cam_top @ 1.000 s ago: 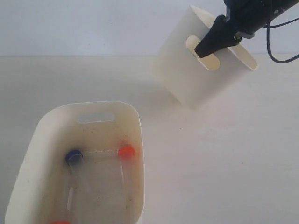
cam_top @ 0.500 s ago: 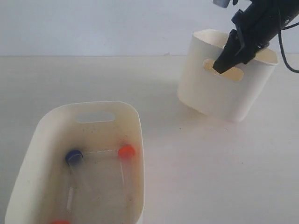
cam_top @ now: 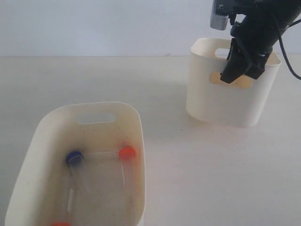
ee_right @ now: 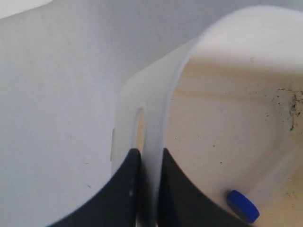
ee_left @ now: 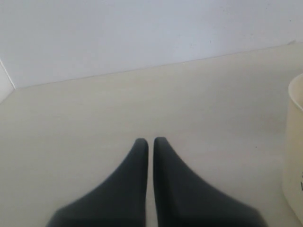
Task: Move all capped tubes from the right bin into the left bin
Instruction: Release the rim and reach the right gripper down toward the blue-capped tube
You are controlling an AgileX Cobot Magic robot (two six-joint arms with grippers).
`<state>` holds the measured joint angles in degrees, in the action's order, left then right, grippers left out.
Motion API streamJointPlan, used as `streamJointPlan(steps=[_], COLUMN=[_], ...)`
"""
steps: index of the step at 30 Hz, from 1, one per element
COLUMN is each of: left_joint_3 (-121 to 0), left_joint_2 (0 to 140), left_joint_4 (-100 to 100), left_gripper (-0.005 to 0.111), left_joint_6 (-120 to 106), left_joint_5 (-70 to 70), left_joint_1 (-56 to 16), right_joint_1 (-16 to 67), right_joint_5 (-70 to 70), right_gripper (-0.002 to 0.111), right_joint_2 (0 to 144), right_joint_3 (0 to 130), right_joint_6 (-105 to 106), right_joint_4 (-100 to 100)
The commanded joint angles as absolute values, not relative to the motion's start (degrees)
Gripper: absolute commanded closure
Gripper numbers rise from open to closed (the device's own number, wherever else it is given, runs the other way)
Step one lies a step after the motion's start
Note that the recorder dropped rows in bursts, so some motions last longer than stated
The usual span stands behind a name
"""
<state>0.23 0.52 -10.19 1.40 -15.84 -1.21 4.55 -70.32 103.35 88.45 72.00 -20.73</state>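
The right bin (cam_top: 218, 106) stands upright at the back right of the table. My right gripper (cam_top: 233, 75) is opening on the right bin's wall at a handle slot, one finger inside and one outside (ee_right: 150, 156). A blue-capped tube (ee_right: 242, 206) lies on the floor of the right bin (ee_right: 156, 109). The left bin (cam_top: 94, 107) sits front left and holds a blue-capped tube (cam_top: 74, 158), an orange-capped tube (cam_top: 127, 152) and another orange cap (cam_top: 60, 224) at the frame's edge. My left gripper (ee_left: 150, 141) is shut on nothing over bare table and does not show in the exterior view.
A cream bin rim (ee_left: 296, 142) shows at the edge of the left wrist view; I cannot tell which bin it is. A pale wall runs behind the table. Cables (cam_top: 287, 56) hang from the right arm.
The right bin, held tilted and raised by my right gripper, has swung upright and come down to the right. The tubes in the left bin have not moved.
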Motion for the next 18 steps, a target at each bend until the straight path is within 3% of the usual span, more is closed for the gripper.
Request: streamJointPlan(steps=[1, 7, 9, 12, 18], left_joint_3=[0.0, 0.0, 0.0, 0.0, 0.0], left_joint_2=[0.4, 0.4, 0.4, 0.4, 0.4], left_joint_4=[-10.1, -10.1, -10.1, -10.1, -10.1], left_gripper=[0.102, 0.102, 0.102, 0.102, 0.102], left_joint_6=[2.1, 2.1, 2.1, 2.1, 2.1], left_joint_5=[-15.0, -15.0, -15.0, -15.0, -15.0], left_joint_1=[-1.1, -1.1, -1.1, -1.1, -1.1], right_joint_1=[4.6, 4.6, 4.6, 4.6, 4.6], right_joint_5=[-70.0, -70.0, -69.6, -68.9, -68.4], right_gripper=[0.093, 0.093, 0.084, 0.053, 0.052], right_joint_2=[102.7, 102.7, 102.7, 102.7, 102.7], right_joint_3=[85.8, 79.3, 79.3, 79.3, 79.3], right_joint_6=[72.5, 74.8, 75.1, 75.1, 75.1], right_joint_4=[-20.1, -17.1, -15.1, -13.8, -12.8])
